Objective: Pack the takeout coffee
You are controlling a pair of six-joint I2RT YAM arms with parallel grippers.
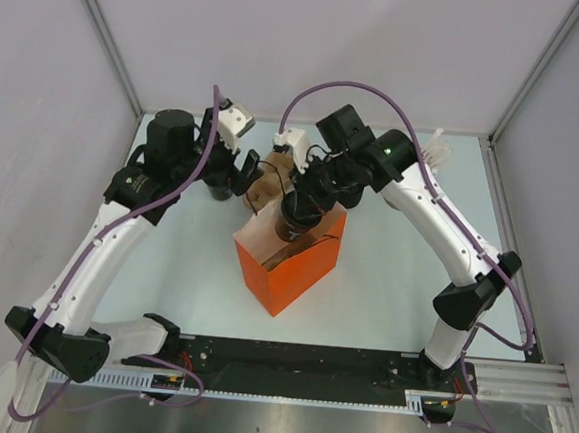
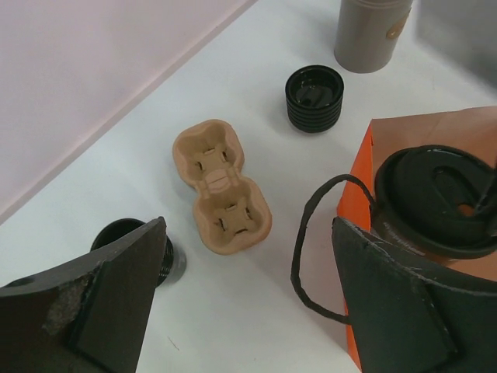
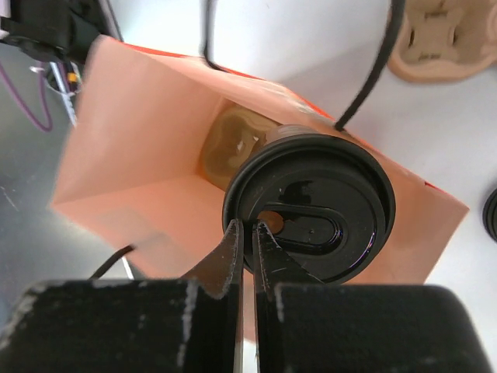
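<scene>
The takeout coffee (image 3: 311, 206), a cup with a black lid, hangs in the mouth of the orange paper bag (image 3: 132, 155). My right gripper (image 3: 247, 225) is shut on the near rim of its lid. From above, that gripper (image 1: 300, 205) sits over the bag (image 1: 300, 268). The left wrist view shows the lidded cup (image 2: 435, 198) at the bag's top edge (image 2: 361, 167). My left gripper (image 2: 248, 225) is open just left of the bag, its right finger (image 2: 388, 295) beside the bag's black cord handle (image 2: 299, 256), and nothing lies between its fingers.
A brown pulp cup carrier (image 2: 221, 194) lies on the white table left of the bag. Two more black cups stand nearby, one behind the carrier (image 2: 314, 97) and one half hidden by my left finger (image 2: 116, 231). A grey-brown cylinder (image 2: 369, 35) stands further back.
</scene>
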